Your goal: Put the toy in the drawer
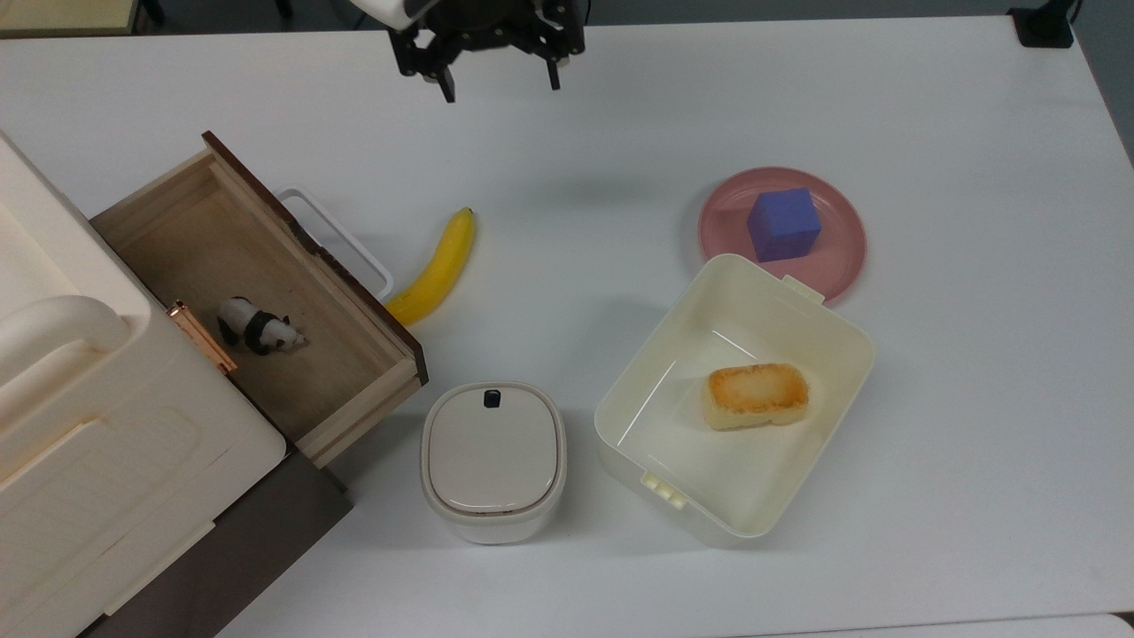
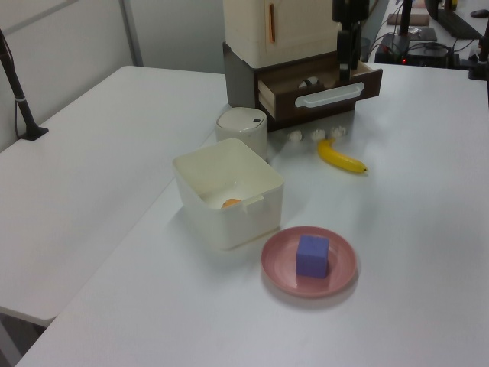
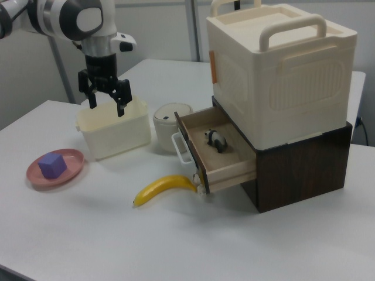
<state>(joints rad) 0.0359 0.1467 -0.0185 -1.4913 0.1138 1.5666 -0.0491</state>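
Toy (image 1: pixel 259 326) lies on its side on the floor of the drawer (image 1: pixel 354 354), near the drawer's back edge where it meets the cream box on the cabinet. Drawer is pulled out; its white handle (image 1: pixel 337 239) lies just beside the banana (image 1: pixel 436 270). Gripper (image 1: pixel 496 75) hangs above the bench's far edge in the top view, fingers spread apart, nothing between them, well apart from the drawer. Judgement: placement looks done; the task names no further step, and the drawer stands open.
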